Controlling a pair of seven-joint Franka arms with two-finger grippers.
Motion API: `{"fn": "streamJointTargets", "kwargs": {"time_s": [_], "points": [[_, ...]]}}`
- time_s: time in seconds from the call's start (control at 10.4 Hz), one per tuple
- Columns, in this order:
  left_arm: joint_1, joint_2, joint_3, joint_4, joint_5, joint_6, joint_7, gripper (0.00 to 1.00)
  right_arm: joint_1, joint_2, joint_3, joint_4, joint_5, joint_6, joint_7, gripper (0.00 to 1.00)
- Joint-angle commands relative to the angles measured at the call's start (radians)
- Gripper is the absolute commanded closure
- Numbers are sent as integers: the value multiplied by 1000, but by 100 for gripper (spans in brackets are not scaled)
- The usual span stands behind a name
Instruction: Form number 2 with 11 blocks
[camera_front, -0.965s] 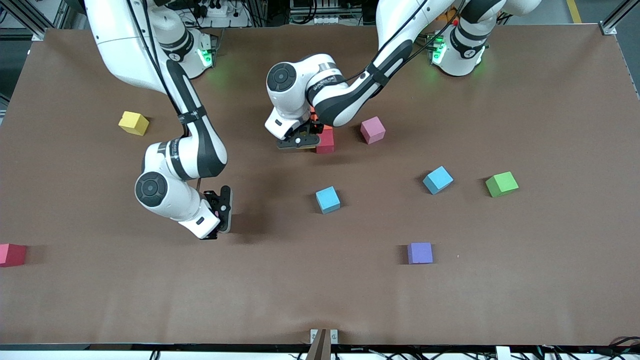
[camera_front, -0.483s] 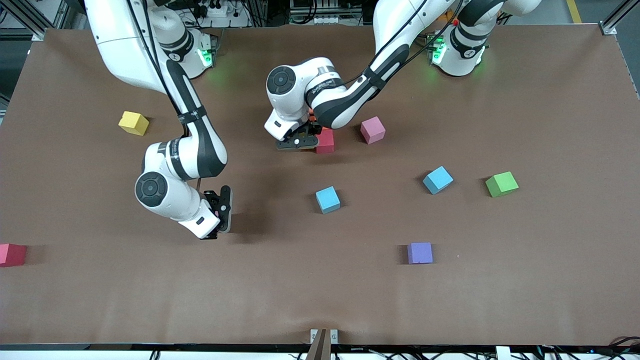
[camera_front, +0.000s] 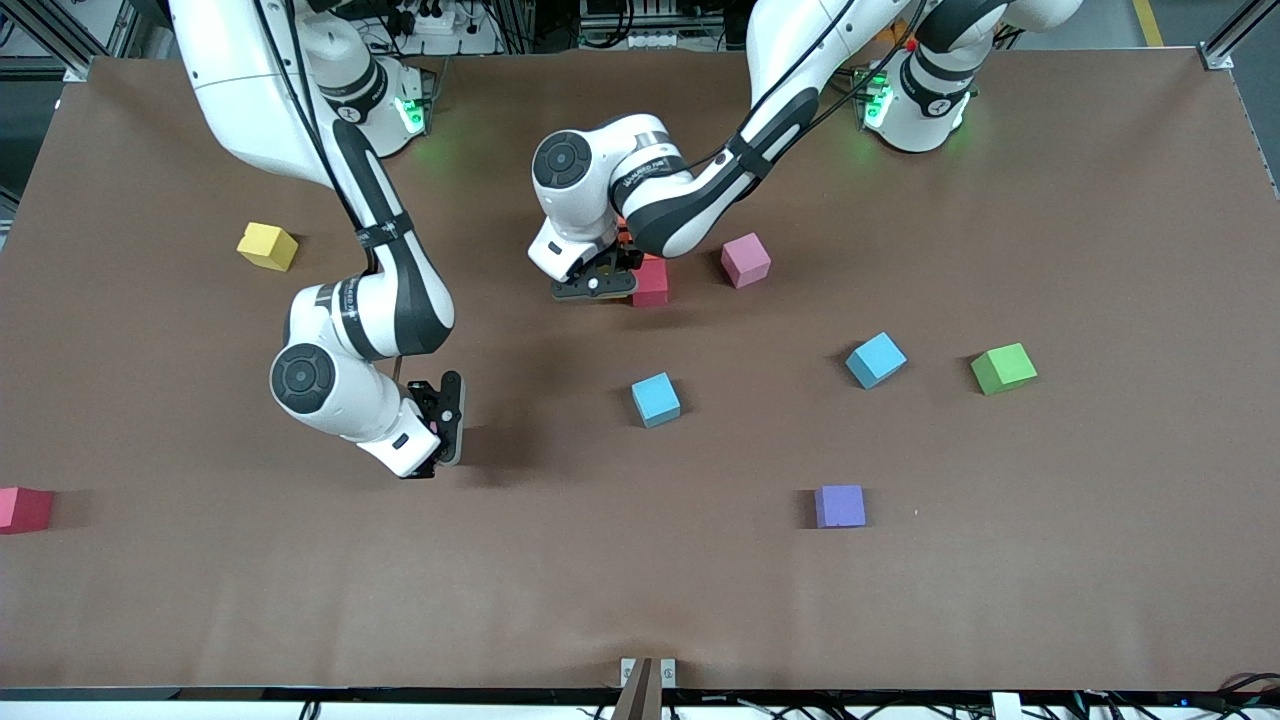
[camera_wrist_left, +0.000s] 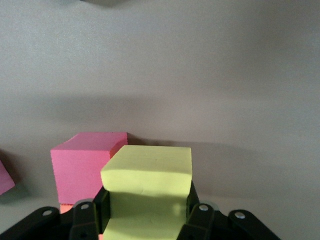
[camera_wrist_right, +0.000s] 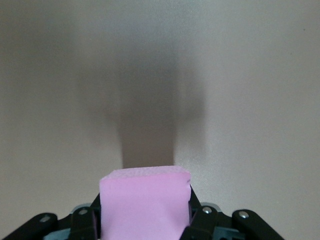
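My right gripper (camera_front: 447, 418) hangs over bare bench (camera_front: 1100, 250), its fingers (camera_wrist_right: 82, 222) clamped on a pink cube (camera_wrist_right: 145, 202). My left gripper (camera_front: 597, 283) hangs above the level of the red cube (camera_front: 652, 282), fingers (camera_wrist_left: 197, 220) clamped on a yellow-green cube (camera_wrist_left: 149, 187). Loose on the bench lie a red-pink cube (camera_front: 22, 508), yellow cube (camera_front: 267, 245), blue cubes (camera_front: 655, 399) (camera_front: 876, 359), another pink cube (camera_front: 746, 259), purple cube (camera_front: 839, 506) and green cube (camera_front: 1003, 368).

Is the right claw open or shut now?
Shut on a pink block: in the right wrist view both fingers of the right claw press its sides.
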Motion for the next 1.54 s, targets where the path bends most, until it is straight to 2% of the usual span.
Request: {"fn": "streamJointTargets", "kwargs": {"time_s": [0.0, 1.45], "points": [[-11, -1, 11, 10, 13, -3, -17, 100, -12, -28, 9, -35, 24, 12, -30, 100], [-6, 0, 11, -11, 14, -7, -17, 100, -15, -28, 9, -32, 22, 12, -33, 100]]}}
